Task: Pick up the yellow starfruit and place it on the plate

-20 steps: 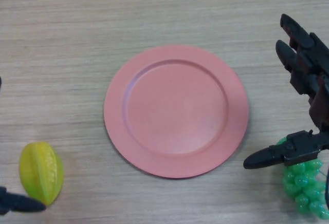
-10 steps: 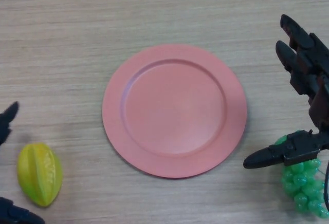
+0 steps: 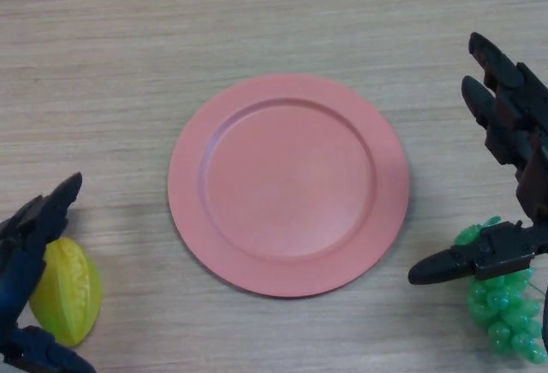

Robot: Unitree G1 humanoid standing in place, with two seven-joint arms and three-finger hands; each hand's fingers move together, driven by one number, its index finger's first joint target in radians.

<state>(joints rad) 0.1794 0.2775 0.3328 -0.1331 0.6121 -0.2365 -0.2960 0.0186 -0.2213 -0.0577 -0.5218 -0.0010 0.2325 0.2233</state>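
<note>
The yellow starfruit lies on the table at the lower left, a little left of the empty pink plate. My left hand comes in from the left edge. Its fingers reach over the fruit's upper left side and its thumb lies just below the fruit, the hand still spread wide around it and not closed. At the right edge, my right hand hovers open, its fingers straight and its thumb pointing toward the plate.
A bunch of green grapes lies at the lower right, partly under my right hand's thumb. The table is light wood.
My left hand has moved in from the left edge and now brackets the starfruit. The view has shifted slightly. The right hand has stayed put.
</note>
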